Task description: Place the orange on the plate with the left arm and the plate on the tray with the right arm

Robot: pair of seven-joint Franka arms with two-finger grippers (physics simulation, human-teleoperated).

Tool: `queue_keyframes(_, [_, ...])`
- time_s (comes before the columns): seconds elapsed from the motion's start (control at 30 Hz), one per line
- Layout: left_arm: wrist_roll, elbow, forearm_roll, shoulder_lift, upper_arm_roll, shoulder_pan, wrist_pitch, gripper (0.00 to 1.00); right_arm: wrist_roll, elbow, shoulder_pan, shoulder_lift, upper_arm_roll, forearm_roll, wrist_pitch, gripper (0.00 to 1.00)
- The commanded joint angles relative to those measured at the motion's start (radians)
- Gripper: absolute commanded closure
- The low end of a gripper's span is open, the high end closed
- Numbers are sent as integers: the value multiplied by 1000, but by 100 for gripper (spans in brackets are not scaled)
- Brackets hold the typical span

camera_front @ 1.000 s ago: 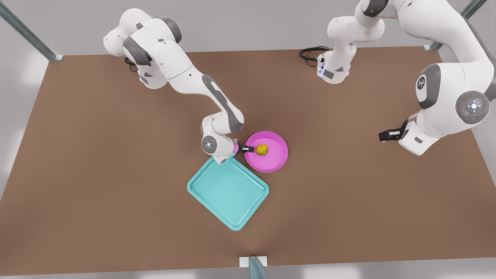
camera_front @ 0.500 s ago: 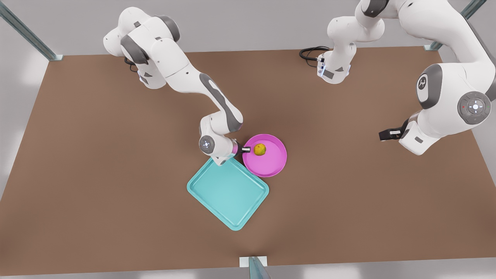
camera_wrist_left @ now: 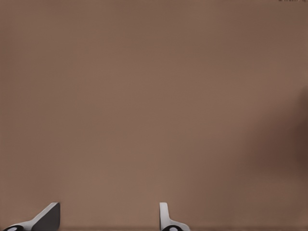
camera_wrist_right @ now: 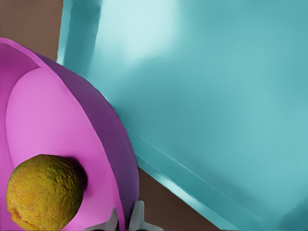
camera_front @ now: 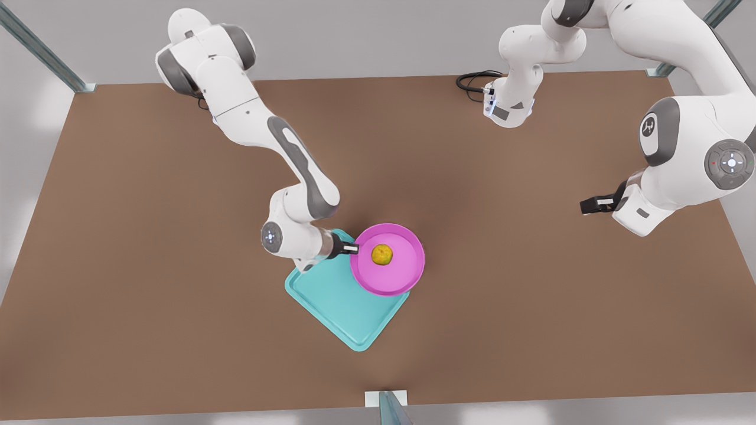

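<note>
The pink plate (camera_front: 403, 273) hangs over the far right corner of the teal tray (camera_front: 339, 307), with the orange (camera_front: 382, 254) resting in its middle. My right gripper (camera_front: 355, 249), on the arm at the front view's left, is shut on the plate's rim. The right wrist view shows that rim pinched in my right gripper (camera_wrist_right: 126, 217), the orange (camera_wrist_right: 43, 197) in the plate (camera_wrist_right: 48, 125), and the tray (camera_wrist_right: 216, 96) below. My left gripper (camera_front: 587, 206) waits far off at the front view's right, open over bare table (camera_wrist_left: 108, 208).
A black cable (camera_front: 472, 79) coils at the table's far edge beside an arm base. A metal post (camera_front: 387, 407) stands at the middle of the near edge. Brown table (camera_front: 531, 307) stretches wide on both sides of the tray.
My right gripper has carried the plate, orange in it, toward the near side and the front view's left, so it now overlaps the tray. The left arm has barely moved.
</note>
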State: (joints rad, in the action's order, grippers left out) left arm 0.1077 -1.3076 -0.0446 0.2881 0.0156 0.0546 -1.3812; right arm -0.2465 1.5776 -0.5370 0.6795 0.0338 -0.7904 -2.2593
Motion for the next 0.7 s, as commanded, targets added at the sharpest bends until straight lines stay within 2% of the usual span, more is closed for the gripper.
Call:
queue_keyframes(0.0, [-6, 1, 2, -1, 1, -1, -1, 0, 27, -2, 48, 0, 0, 2, 7, 79])
queue_keyframes(0.33, [-135, 1, 2, -1, 32, -10, 2, 0, 110, 4, 161, 43, 3, 14, 4, 79])
queue_keyframes(0.37, [-135, 1, 3, -1, 32, -9, 2, 0, 102, 2, 161, 45, 1, 7, 1, 0])
queue_keyframes(0.47, [-135, -6, 40, -1, 40, -10, 7, 0, 93, -1, 158, 37, -26, 2, 12, 0])
queue_keyframes(0.53, [-135, -4, 38, 0, 41, -10, 36, 0, 87, 7, 155, 2, -81, 0, 46, 0])
queue_keyframes(0.6, [-137, -4, 37, 3, 43, -10, 44, 0, 41, 18, 153, -49, -80, 2, 174, 0])
queue_keyframes(0.63, [-137, -1, 37, 5, 43, -10, 42, 0, 32, 18, 172, -83, -71, 19, 314, 0])
queue_keyframes(0.67, [-137, -1, 37, 5, 43, -10, 42, 0, 35, -2, 251, -103, -46, 239, 513, 0])
